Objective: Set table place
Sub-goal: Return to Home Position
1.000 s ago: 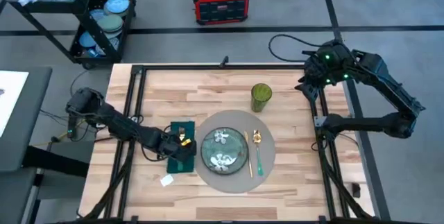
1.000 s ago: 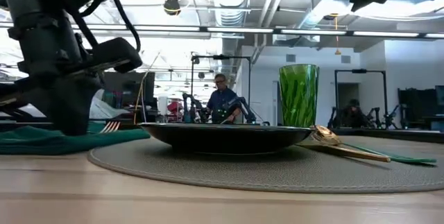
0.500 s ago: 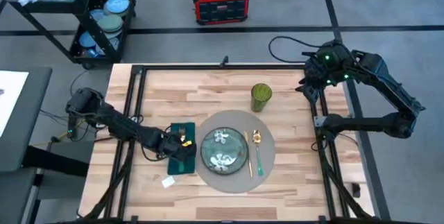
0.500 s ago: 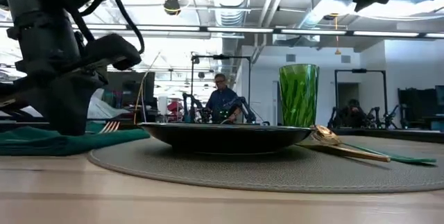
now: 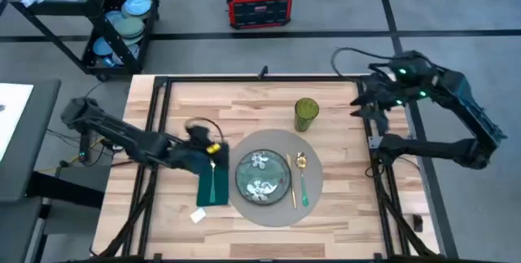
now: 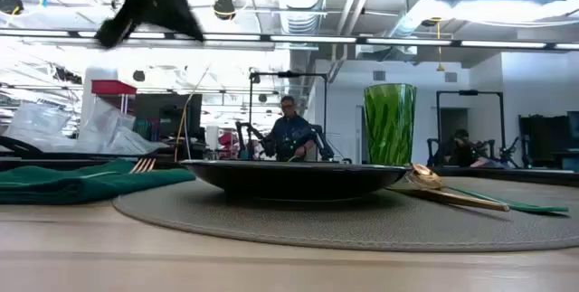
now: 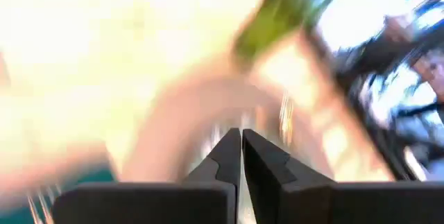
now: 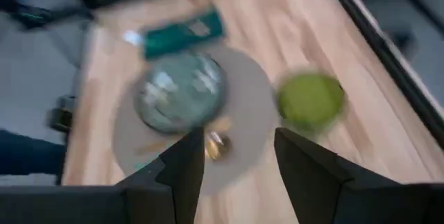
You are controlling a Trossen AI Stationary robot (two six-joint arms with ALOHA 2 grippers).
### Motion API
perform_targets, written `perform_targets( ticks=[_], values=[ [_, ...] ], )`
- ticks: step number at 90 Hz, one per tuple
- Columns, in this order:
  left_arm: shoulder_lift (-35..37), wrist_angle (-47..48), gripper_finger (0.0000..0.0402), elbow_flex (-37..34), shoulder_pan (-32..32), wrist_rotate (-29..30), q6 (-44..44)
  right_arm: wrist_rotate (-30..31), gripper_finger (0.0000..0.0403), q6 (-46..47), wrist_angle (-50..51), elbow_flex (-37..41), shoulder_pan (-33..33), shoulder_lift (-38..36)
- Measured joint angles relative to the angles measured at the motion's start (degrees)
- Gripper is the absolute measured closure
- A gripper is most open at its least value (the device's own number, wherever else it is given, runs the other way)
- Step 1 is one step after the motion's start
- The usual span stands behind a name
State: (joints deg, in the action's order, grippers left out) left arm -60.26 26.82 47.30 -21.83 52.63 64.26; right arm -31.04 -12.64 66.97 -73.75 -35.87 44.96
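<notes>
Reaching in from the left edge of the bench (image 5: 187, 100): left arm (image 5: 122, 137), jaws pressed together on nothing, hanging raised over the far end of the napkin, judged to be standing clear of the finished setting.

Lying just left of the mat, at or very near its rim: green napkin (image 5: 218, 198), folded long, carrying the fork (image 5: 212, 177) lengthwise where a diner's left hand would be reaching.

Sitting mid-bench toward the near side: grey placemat (image 5: 244, 206), marking the place.

Resting centred on the mat: floral plate (image 5: 262, 173).

Lying on the mat's right part, beside the plate and parallel to it: gold knife (image 5: 300, 162) and a green-handled spoon (image 5: 304, 191).

Standing upright off the mat, far and right of the plate: green glass (image 5: 306, 114), sitting above the right-hand cutlery as a drink usually is.

Hanging at the far right edge, well apart from all pieces: right arm (image 5: 456, 104), jaws spread and empty, in motion.
</notes>
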Motion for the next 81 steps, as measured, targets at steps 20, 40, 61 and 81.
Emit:
perform_targets(
  ticks=[20, 40, 61, 81],
  values=[
    [23.17, -5.88, 0.0402, -14.40, 1.22, 4.03, -16.13, -2.29, 0.0286, 8.73, -18.85, 26.63, -4.17, -21.83],
    [45.28, -25.72, 0.0402, -33.93, 0.83, 2.30, -27.01, -9.50, 0.0304, 36.36, -48.32, 48.81, -5.34, -39.38],
    [54.02, -31.50, 0.0401, -46.41, 0.72, 1.70, -25.30, -9.15, 0.0305, 44.35, -56.00, 58.10, -1.60, -44.68],
    [51.63, -31.06, 0.0401, -46.31, 0.40, 1.79, -23.62, -5.12, 0.0305, 56.74, -83.73, 73.22, 10.82, -44.60]
  ],
)
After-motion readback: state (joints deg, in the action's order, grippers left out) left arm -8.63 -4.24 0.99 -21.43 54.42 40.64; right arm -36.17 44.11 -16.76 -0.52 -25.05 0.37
